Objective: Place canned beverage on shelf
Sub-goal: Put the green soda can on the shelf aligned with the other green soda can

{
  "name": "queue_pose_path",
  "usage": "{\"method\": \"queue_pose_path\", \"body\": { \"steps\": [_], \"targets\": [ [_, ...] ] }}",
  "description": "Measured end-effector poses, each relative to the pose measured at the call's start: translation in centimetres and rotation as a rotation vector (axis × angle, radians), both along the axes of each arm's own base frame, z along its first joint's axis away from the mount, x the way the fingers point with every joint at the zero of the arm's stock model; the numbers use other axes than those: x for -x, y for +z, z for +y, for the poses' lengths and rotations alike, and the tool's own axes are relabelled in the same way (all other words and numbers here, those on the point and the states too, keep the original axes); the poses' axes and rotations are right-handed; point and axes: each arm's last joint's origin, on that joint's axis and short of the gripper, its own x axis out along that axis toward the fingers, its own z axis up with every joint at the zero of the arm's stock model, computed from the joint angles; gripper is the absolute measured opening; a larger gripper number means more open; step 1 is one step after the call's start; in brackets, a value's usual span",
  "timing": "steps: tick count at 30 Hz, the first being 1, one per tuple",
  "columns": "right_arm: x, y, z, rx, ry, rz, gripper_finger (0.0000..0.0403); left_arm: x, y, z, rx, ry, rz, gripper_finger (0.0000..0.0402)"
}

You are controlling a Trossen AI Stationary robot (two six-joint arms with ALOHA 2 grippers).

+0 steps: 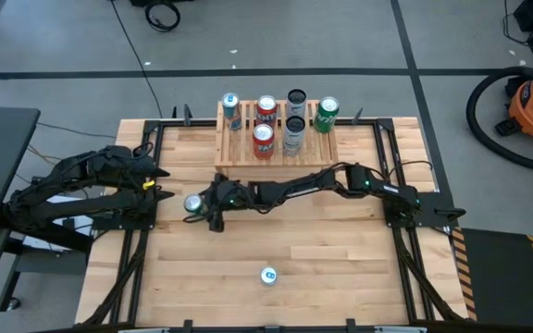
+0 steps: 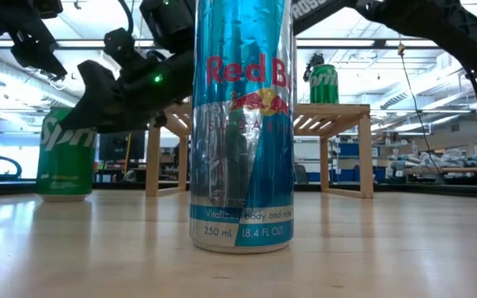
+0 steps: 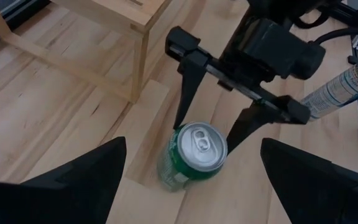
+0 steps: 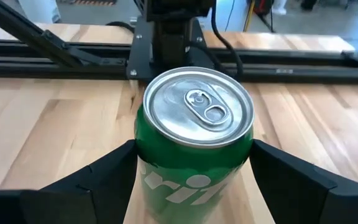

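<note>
reaching across the table [image 1: 340,240] from the right side, the right gripper [image 1: 199,204] has its two fingers on either side of a green can [image 1: 192,203] that stands upright on the wood, left of the table's middle. in the right wrist view the dark fingers [image 4: 104,171] press against both flanks of that green can [image 4: 193,149], so it is grasping the can, whose base is on the table in the left wrist view [image 3: 191,155]. the left gripper [image 1: 155,182] sits near the table's left edge, just beside the can, with its fingers spread wide and nothing between them; its fingers [image 3: 73,180] frame the scene in its own wrist view.

the shelf [image 1: 276,139], a light slatted wooden rack, stands at the far edge of the table, well apart from the held can. six cans stand upright on it: a blue-and-silver one [image 1: 230,111], two red ones [image 1: 266,109] [image 1: 263,141], two dark grey ones [image 1: 296,100] [image 1: 293,134], and a green one [image 1: 327,114].

a slim blue-and-silver can [image 1: 268,276] stands alone near the table's near edge; in the low view it fills the middle of the picture [image 2: 241,124], with the green can [image 2: 66,153] behind it to one side and the shelf [image 2: 338,124] farther back.
</note>
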Motion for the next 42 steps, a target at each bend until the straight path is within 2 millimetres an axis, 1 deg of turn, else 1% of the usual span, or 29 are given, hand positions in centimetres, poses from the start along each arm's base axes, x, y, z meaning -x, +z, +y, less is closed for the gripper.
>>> {"method": "queue_pose_path", "body": {
  "steps": [5, 12, 15, 25, 28, 33, 37, 42],
  "targets": [
    [0.5, 0.4, 0.6, -0.032, -0.006, 0.068, 0.0307, 0.0, 0.0, 0.0, 0.0, 0.0, 0.001, 0.0373],
    [1.8, 2.0, 2.3, -0.048, 0.017, 0.164, 0.0307, 0.0, 0.0, 0.0, 0.001, 0.001, 0.001, 0.0373],
    [1.9, 2.2, 2.4, -0.04, 0.006, 0.17, 0.0307, 0.0, 0.0, 0.0, 0.001, 0.001, 0.001, 0.0373],
    [2.0, 2.2, 2.3, -0.062, -0.001, 0.177, 0.0308, 0.0, 0.0, 0.0, 0.004, 0.003, 0.0, 0.0373],
    [2.0, 2.2, 2.3, -0.056, -0.006, 0.178, 0.0319, 0.0, 0.0, 0.0, 0.004, 0.003, 0.0, 0.0373],
    [2.1, 1.8, 2.4, -0.032, 0.005, 0.199, 0.0351, 0.0, 0.0, 0.0, 0.003, 0.002, 0.0, 0.0373],
    [1.9, 2.2, 2.5, -0.031, 0.009, 0.164, 0.0377, 0.0, 0.0, 0.0, 0.002, 0.002, 0.0, 0.0373],
    [1.5, 2.9, 2.6, -0.059, 0.057, 0.082, 0.0394, 0.0, 0.0, 0.0, 0.002, 0.002, 0.0, 0.0373]
  ]
}}
